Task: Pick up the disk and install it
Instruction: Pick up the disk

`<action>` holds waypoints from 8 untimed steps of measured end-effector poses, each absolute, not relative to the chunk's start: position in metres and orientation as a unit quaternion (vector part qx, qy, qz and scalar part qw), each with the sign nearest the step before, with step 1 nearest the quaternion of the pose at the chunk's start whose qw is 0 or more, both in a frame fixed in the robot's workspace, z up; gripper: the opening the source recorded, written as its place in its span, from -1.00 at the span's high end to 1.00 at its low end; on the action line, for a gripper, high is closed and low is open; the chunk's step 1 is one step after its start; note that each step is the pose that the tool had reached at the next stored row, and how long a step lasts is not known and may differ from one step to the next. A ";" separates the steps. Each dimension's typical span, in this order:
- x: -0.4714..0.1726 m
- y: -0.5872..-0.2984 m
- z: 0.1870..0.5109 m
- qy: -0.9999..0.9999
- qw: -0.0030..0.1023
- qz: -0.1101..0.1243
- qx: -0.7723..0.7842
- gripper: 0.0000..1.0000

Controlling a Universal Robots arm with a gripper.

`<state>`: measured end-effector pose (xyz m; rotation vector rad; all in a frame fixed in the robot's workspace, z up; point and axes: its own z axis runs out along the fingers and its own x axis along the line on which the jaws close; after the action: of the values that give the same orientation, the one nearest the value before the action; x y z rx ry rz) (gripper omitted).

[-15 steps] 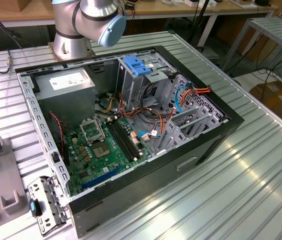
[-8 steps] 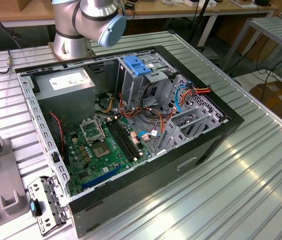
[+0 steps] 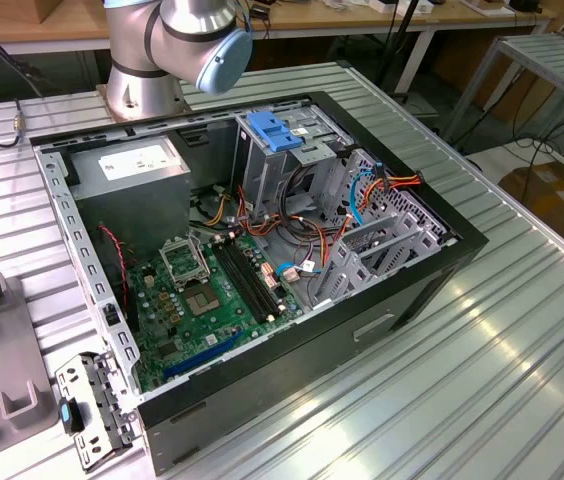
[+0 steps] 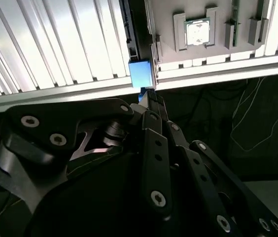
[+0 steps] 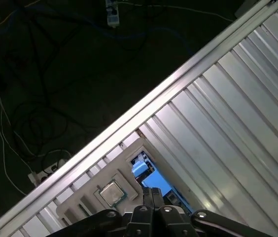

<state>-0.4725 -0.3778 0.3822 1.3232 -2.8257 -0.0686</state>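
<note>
The disk (image 4: 141,74) stands on edge in the grey parts fixture (image 4: 213,54) near the table's rim. In both wrist views I see its blue plastic end and a narrow dark casing edge. My gripper (image 4: 146,96) hangs just above that blue end, and its black fingers (image 5: 148,193) sit tight together with nothing visible between them. In the first wrist view the disk (image 5: 142,169) shows just past my gripper (image 5: 152,191). In the exterior view the open computer case (image 3: 432,270) lies on the table, with its metal drive cage (image 3: 297,165) at the back.
A processor chip (image 4: 198,32) and a memory stick (image 4: 235,22) sit in the fixture's pockets. The case holds a grey power-supply box (image 3: 137,165), a green motherboard (image 3: 207,295) and loose cables (image 3: 362,200). A blue latch (image 3: 275,130) tops the cage. A metal bracket (image 3: 87,410) lies near the case corner.
</note>
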 end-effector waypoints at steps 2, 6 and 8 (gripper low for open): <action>-0.472 -0.378 0.382 -0.901 0.010 -0.022 0.432 0.79; -0.472 -0.378 0.382 -0.893 0.011 -0.022 0.449 0.79; -0.472 -0.378 0.382 -0.886 0.011 -0.022 0.462 0.79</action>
<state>-0.4715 -0.3778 0.3822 1.4414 -2.7652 -0.0671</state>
